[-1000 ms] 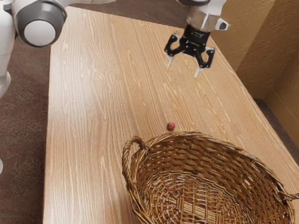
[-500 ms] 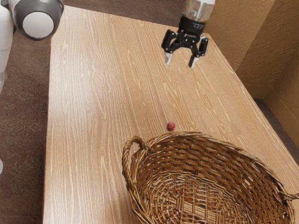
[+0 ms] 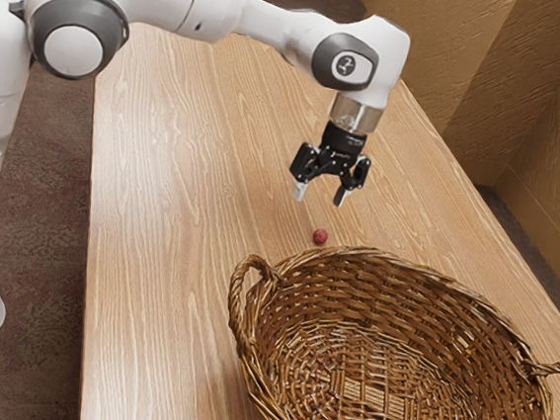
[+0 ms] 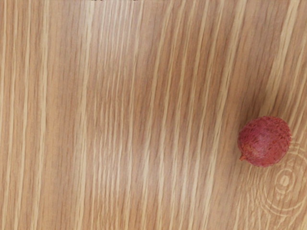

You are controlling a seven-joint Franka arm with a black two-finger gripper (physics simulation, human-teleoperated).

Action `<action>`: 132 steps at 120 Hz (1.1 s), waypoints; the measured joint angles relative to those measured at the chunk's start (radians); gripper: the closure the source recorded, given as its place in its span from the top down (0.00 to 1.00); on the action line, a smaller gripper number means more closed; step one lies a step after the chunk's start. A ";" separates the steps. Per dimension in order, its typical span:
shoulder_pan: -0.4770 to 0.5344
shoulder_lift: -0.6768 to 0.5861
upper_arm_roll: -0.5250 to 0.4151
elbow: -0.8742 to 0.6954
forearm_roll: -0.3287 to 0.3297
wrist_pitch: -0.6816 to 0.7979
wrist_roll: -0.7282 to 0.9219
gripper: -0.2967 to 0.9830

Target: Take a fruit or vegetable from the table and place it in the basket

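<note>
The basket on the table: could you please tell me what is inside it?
Inside the basket I see bare woven floor and far wall; the near wall's inner face is hidden by its rim. The red fruit lies outside.

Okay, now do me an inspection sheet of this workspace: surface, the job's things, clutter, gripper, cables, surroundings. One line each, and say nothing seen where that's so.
Surface: wooden table, streaked grain, a ringed knot pattern near the fruit.
Job's things: small round red fruit, bumpy skin, on the table just outside the basket; woven basket, upright, its inside facing up.
Clutter: nothing seen.
Gripper: black gripper above the table near the fruit, fingers apart, nothing between them.
Cables: nothing seen.
Surroundings: brownish floor beside the table, textured tan wall beyond it.
</note>
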 joint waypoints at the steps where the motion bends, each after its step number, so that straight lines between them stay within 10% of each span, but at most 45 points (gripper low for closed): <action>1: 0.000 0.001 0.000 -0.001 -0.002 0.004 0.000 0.77; 36: 0.022 -0.105 0.018 -0.180 -0.019 0.089 0.016 0.77; 132: 0.056 0.127 -0.014 -0.047 -0.031 0.294 0.084 0.77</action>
